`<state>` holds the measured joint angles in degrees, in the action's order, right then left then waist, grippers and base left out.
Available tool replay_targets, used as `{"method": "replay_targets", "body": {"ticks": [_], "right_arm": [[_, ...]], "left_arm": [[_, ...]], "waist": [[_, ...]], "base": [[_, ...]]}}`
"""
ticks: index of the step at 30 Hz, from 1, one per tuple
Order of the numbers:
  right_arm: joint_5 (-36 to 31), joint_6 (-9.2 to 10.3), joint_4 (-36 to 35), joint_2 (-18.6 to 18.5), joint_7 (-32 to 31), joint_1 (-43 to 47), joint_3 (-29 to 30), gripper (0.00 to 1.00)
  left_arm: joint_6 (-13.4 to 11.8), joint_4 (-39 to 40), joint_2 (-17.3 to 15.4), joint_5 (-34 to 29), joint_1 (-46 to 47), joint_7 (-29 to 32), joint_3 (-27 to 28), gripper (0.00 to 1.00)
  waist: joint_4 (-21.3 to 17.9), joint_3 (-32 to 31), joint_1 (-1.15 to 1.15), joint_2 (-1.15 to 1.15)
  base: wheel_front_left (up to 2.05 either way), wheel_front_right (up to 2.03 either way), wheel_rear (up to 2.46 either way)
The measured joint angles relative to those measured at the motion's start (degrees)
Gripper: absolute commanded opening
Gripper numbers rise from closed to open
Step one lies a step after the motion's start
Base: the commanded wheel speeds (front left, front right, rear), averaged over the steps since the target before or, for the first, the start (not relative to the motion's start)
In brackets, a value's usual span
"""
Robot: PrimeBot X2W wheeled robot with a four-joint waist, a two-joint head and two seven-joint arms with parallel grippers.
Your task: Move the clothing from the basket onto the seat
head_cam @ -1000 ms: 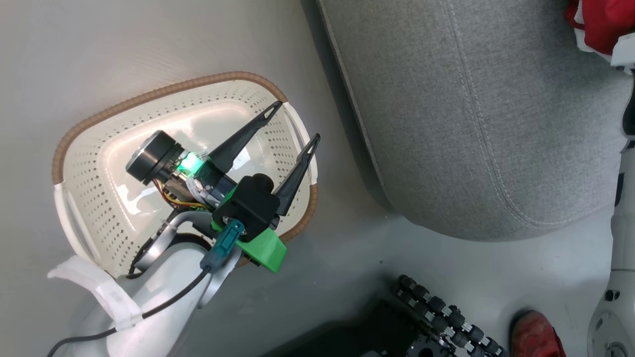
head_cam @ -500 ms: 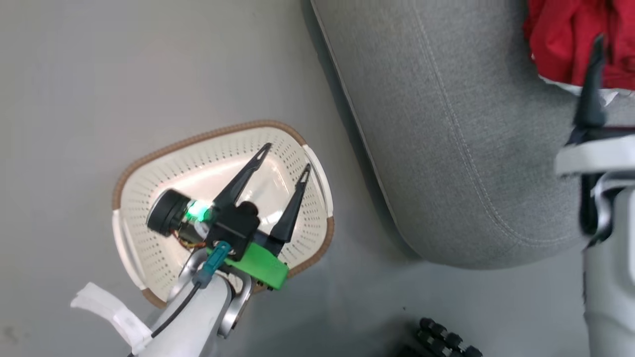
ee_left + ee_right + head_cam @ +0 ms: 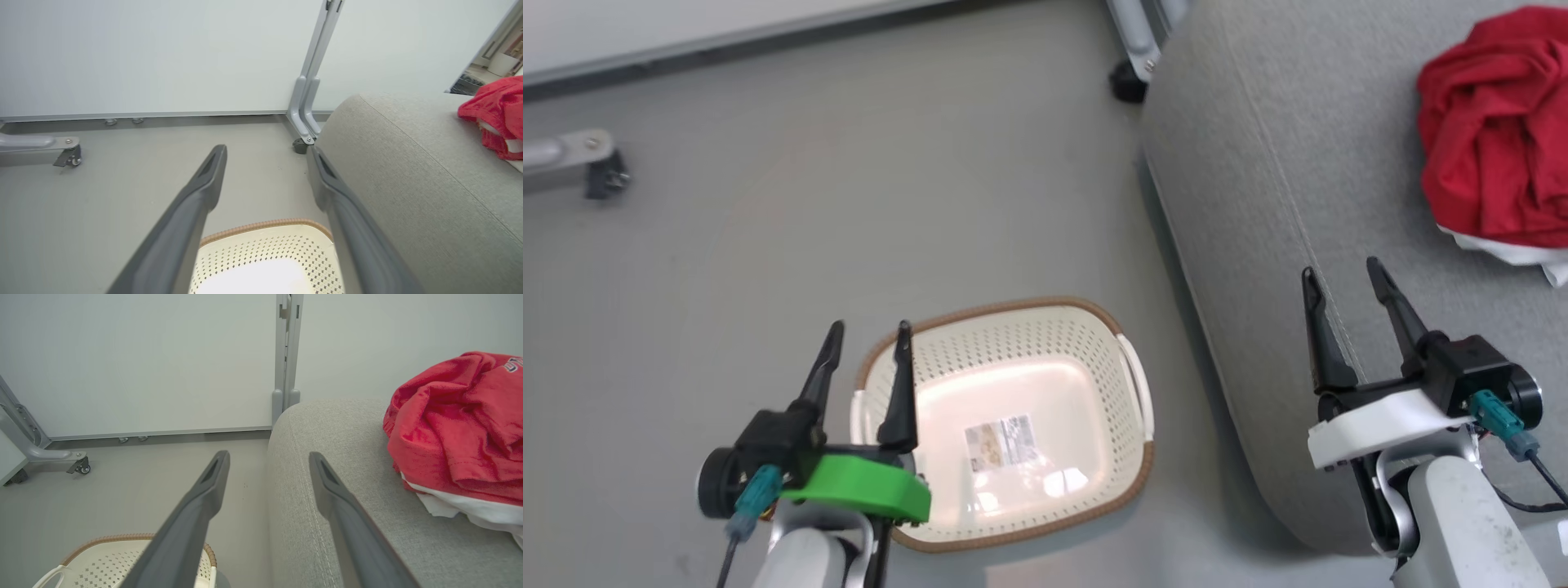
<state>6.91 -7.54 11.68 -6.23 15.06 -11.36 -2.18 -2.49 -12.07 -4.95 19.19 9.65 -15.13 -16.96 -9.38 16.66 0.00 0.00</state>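
Am scanning whole basket (image 3: 1094,359) before stopping; clothing (image 3: 1486,155) lying on seat (image 3: 1258,204). Left end effector (image 3: 870,327), right end effector (image 3: 1341,268) spread, empty.

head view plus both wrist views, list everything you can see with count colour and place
clothing: one crumpled heap, red with white trim, on the seat at upper right; number of garments unclear
seat: 1, light grey fabric, right side
basket: 1, cream with brown rim, on the floor beside the seat
sticker: 1, pale printed, on the basket's bottom
floor: grey, left and centre
wall panel: white, at the back
frame legs: 2, grey metal on castors, one far left, one by the seat's far corner
left gripper: 1, dark jaws apart, over the basket's left rim
right gripper: 1, dark jaws apart, over the seat's edge
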Motion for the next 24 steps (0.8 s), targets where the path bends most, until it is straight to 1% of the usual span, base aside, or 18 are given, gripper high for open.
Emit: {"method": "replay_targets", "body": {"ticks": [5, 9, 13, 15, 20, 24], "right_arm": [[0.3, 0.0, -3.2, 1.1, 0.0, 3.6, -1.0, 1.0], [0.1, 0.0, -6.7, 1.6, 0.0, 7.5, -0.5, 1.0], [-0.3, 0.0, -9.5, 2.1, 0.0, 10.0, -0.4, 1.0], [-0.3, 0.0, -10.3, 2.3, 0.0, 11.5, -0.5, 1.0], [-0.4, 0.01, -11.0, 2.9, 0.0, 16.1, -0.8, 1.0], [-0.5, 0.0, -11.0, 3.1, 0.0, 18.4, -0.6, 1.0]], "left_arm": [[2.4, 4.4, 1.0, -2.0, -6.3, 0.0, 7.4, 1.0], [5.1, 9.0, 1.8, -4.6, -11.2, 0.0, 10.8, 1.0], [6.6, 12.3, 2.0, -7.4, -15.0, 0.0, 12.0, 1.0], [6.6, 13.2, 2.0, -7.7, -17.0, 0.0, 12.1, 1.0], [7.3, 13.2, 2.0, -7.9, -20.9, 0.0, 11.4, 1.0], [7.6, 13.0, 2.1, -8.7, -22.1, 0.0, 11.0, 1.0]], "waist": [[3.5, -5.4, 0.0, 0.0], [5.8, -9.8, 0.0, 0.0], [7.8, -13.3, 0.0, 0.0], [8.6, -14.7, 0.0, 0.0], [10.1, -17.8, 0.0, 0.0], [10.8, -19.4, 0.0, 0.0]], "base": [[0.0, 0.0, 0.0], [0.0, 0.0, 0.0], [0.0, 0.0, 0.0], [0.0, 0.0, 0.0], [0.0, 0.0, 0.0], [0.0, 0.0, 0.0]]}}
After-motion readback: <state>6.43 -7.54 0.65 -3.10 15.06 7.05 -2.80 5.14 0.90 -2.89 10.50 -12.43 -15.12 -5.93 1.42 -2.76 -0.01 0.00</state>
